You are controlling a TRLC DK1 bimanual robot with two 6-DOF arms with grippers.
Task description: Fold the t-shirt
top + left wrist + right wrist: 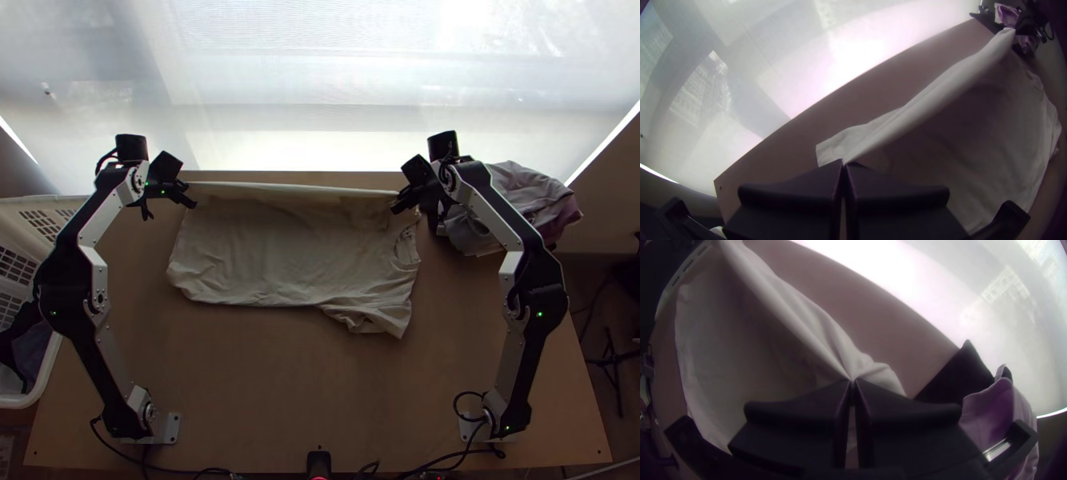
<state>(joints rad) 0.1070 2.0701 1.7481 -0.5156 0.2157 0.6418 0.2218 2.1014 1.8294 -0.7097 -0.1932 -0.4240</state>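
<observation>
A pale t-shirt (288, 248) lies on the table, its far edge lifted in a taut line between the two grippers; neckline at the right, a sleeve toward the near right. At its far left corner my left gripper (190, 197) is shut on the cloth. My right gripper (397, 206) is shut on the far edge near the neckline. In the left wrist view, the left gripper (843, 163) pinches the shirt (924, 106) at the end of a raised ridge. Folds of the shirt (787, 315) converge at the right gripper (852, 381) in the right wrist view.
A pile of grey and purple clothes (520, 200) sits at the table's far right, beside the right arm. A white basket (48, 384) with dark cloth stands off the left edge. Bare table (264, 384) lies nearer than the shirt.
</observation>
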